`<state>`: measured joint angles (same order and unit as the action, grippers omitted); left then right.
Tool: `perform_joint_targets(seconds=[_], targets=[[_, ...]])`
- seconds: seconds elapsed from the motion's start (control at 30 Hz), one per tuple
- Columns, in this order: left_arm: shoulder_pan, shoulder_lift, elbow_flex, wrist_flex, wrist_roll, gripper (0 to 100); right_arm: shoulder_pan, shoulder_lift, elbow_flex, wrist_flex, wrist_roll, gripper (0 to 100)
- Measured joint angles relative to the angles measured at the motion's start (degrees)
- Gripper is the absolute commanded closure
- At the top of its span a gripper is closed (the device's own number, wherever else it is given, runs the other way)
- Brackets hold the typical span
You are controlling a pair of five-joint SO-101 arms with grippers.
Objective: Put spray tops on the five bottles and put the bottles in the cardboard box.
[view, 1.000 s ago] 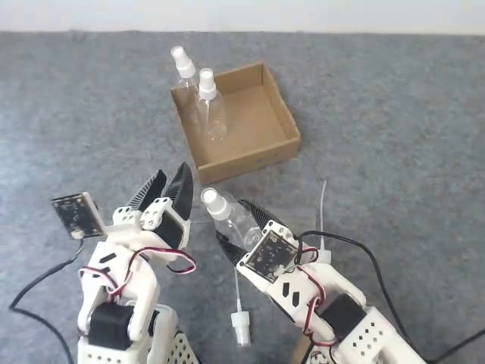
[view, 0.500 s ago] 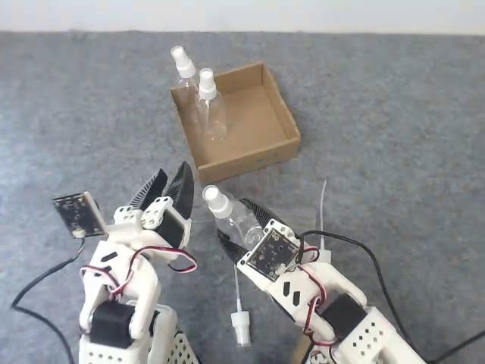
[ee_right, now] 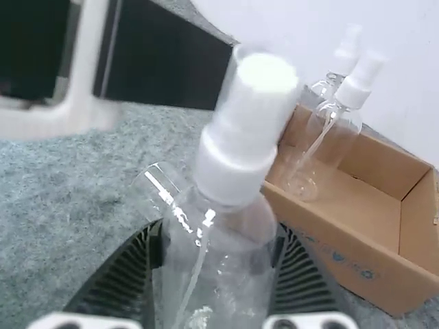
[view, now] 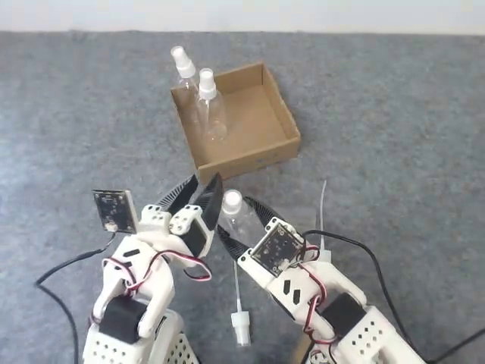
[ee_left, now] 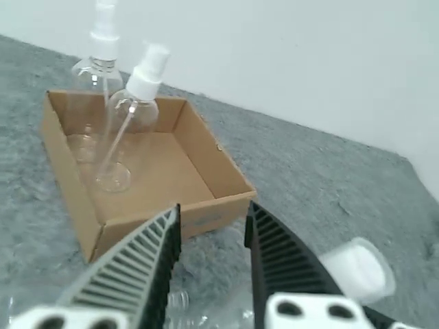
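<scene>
The right gripper (view: 239, 220) is pinched on a clear bottle (ee_right: 219, 233) whose spray top (ee_right: 240, 130) already sits on its neck. The left gripper (ee_left: 212, 212) hangs just beside that top, fingers spread and empty. The step looks like tightening the top: the left fingers would need to close squarely on it and twist, before the bottle goes into the cardboard box (view: 286, 121) ahead of both grippers.

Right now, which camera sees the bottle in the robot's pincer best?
The right wrist view: the held bottle sits close and central, spray top on, in the right pincer. The high view shows it from above, farther off. The left wrist view shows its white top.
</scene>
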<state>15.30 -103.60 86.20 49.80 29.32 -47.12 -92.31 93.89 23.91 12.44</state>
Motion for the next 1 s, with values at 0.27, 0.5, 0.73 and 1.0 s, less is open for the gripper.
perform_joint_targets(seconds=[0.27, 0.5, 0.73, 1.0], targets=[[2.37, 0.00, 0.00, 0.00, -0.79, 86, 0.00, 0.00, 0.00, 0.09, -0.09, 96.5], [-2.64, 0.09, -0.70, 0.62, -0.97, 85, -0.18, -0.26, -0.26, 0.00, 0.00, 96.5], [-11.08, 0.09, -4.48, 0.62, -1.05, 85, 0.26, -0.18, -0.18, 0.00, 0.00, 96.5], [-23.82, 0.09, -4.57, 0.62, -1.41, 85, 4.92, -0.18, -0.26, 0.00, 0.00, 96.5]])
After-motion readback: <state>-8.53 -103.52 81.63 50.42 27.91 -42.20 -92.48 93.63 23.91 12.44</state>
